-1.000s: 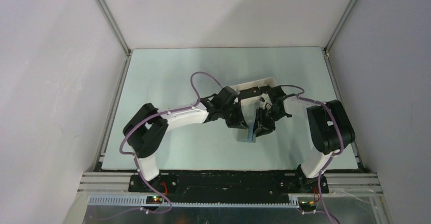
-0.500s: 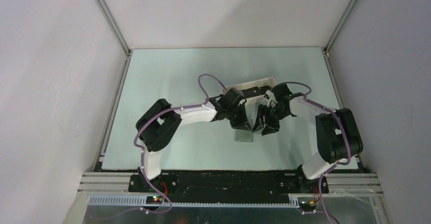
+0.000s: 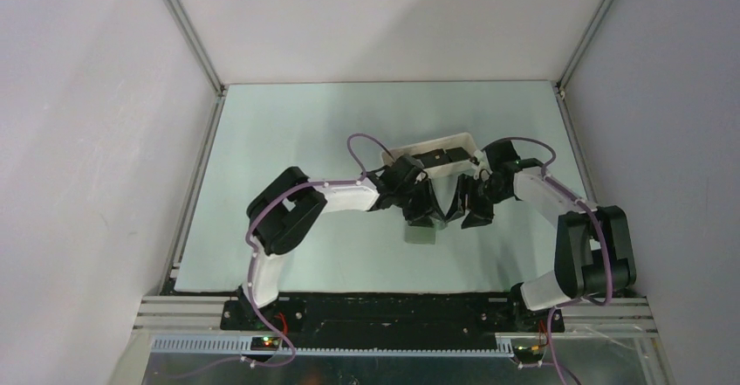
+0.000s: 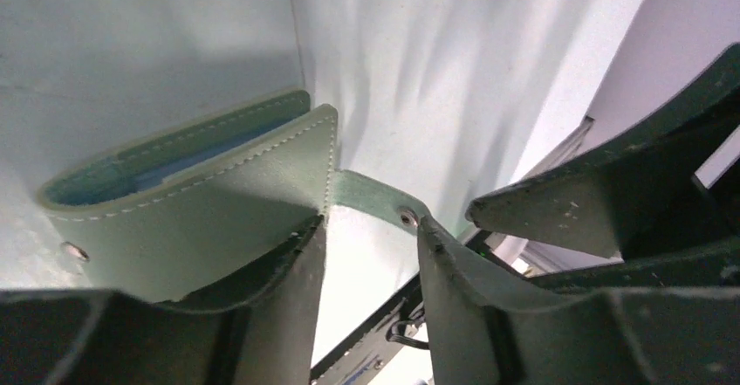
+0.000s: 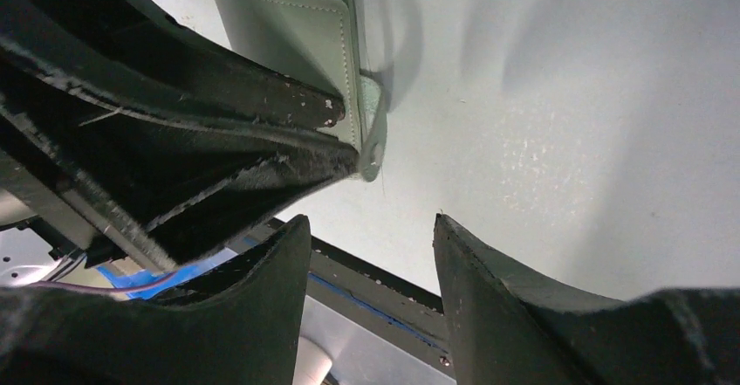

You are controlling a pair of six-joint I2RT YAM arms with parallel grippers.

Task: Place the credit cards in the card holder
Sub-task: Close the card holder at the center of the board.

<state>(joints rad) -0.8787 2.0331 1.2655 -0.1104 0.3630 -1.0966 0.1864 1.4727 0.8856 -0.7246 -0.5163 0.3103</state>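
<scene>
Right now I have the card holder lying on the table near the middle, just in front of the white tray, with both arms bent in over it. My left gripper is spread. Only the thin snap tab crosses the gap between its fingers, and the holder's corner sits just beside 1 finger without being pinched. My right gripper is spread too, with bare table between its fingers and nothing held.

I judge the holder to be light and soft. It looks like stitched leather or something similar, so it should flex and slide on the smooth table if I push it. Its mouth gapes a little and shows the blue-grey lining. I cannot tell whether a card is already inside. I would pinch it across the folded body near the stitched edge. The tab would only bend.

The credit cards show as a dark shape in the tray, and I cannot count them from here. They should be thin, stiff and slick, so I would take 1 by a long edge where it rises off the tray floor.

Room is tight where it matters. The 2 grippers are nearly touching each other, and the tray rim is just behind both. To the left and toward me the table lies open, and the side frames are well apart from the arms.
</scene>
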